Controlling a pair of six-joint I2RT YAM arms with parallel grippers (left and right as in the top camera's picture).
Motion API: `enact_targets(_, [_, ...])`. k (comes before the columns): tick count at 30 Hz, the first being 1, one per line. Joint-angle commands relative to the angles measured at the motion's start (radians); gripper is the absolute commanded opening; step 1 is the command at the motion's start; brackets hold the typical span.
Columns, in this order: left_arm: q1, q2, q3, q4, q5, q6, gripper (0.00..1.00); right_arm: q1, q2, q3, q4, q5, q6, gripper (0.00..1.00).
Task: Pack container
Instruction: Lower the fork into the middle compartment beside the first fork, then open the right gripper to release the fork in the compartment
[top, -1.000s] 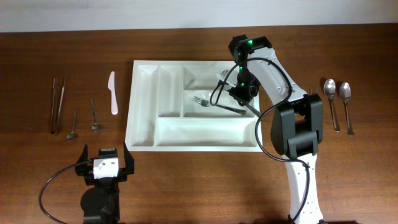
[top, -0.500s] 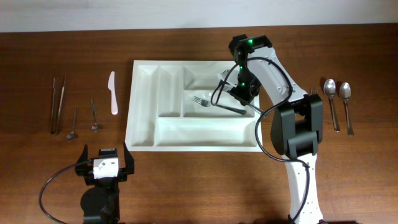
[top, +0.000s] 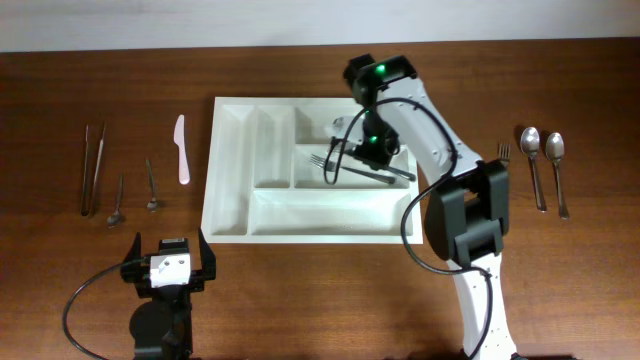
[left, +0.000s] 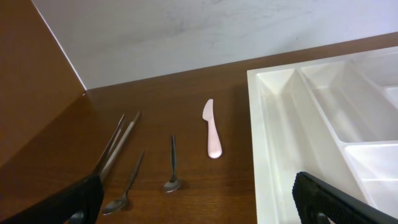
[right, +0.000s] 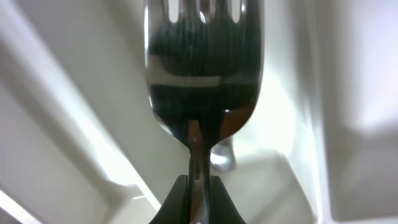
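The container (top: 320, 212) lies in the middle of the table, its long axis running left to right. Its two narrow compartments are at the left end and run from near to far. The long compartments lie left to right, one of them along the near side.

The right gripper (right: 199, 194) is over the far right part of the container. In the wrist view its fingers are pressed together on the neck of a fork (right: 202, 74), and the tines point away from the camera. From overhead, the fork lies along the middle long compartment, tines to the left, and the handle goes right and a little near.

The left gripper (top: 170, 248) is over the table, near the left corner of the container. Its jaws are wide apart and hold nothing.

On the left of the container lie a pale knife (top: 181, 150), two small spoons (top: 152, 186) and a pair of long thin metal sticks (top: 92, 168). Two big spoons (top: 545, 168) lie far to the right.
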Motion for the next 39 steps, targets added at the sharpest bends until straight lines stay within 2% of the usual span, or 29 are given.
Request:
enact_targets(1, [-0.005,-0.008,-0.006,0.003,0.01,0.008,0.99,0.048,-0.045,0.023,-0.007,0.001,-0.072,0.05])
enact_targets(6, [-0.005,-0.008,-0.006,0.003,0.01,0.008,0.99,0.068,-0.045,0.023,-0.019,-0.042,-0.138,0.05])
enact_targets(9, [-0.005,-0.008,-0.006,0.003,0.01,0.008,0.99,0.067,-0.044,0.023,-0.02,-0.109,-0.224,0.05])
enact_targets(13, [-0.005,-0.008,-0.006,0.003,0.01,0.008,0.99,0.067,-0.044,0.023,-0.008,-0.105,-0.318,0.04])
enact_targets(23, [-0.005,-0.008,-0.006,0.003,0.01,0.008,0.99,0.064,-0.042,0.023,0.053,-0.103,-0.424,0.04])
enact_targets(39, [-0.005,-0.008,-0.006,0.003,0.01,0.008,0.99,0.038,0.004,0.018,0.117,-0.105,-0.447,0.04])
